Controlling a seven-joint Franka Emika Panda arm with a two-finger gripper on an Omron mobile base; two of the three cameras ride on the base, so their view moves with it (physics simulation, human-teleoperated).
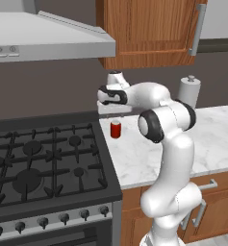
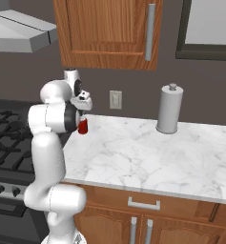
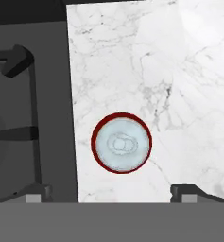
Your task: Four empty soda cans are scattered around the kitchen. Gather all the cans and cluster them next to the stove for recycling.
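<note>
The soda can you are after stands upright on the marble counter, near its left edge, just beside the stove and toward the back wall. Look at your hand view: the can's silvery top faces straight up at the camera, with the gripper above it, fingertips spread wide either side and nothing between them. The left tip sits over the stove's edge, the right over marble. Farther along the counter's back edge, well apart from the can, you have a white paper towel roll standing upright by the wall.
</note>
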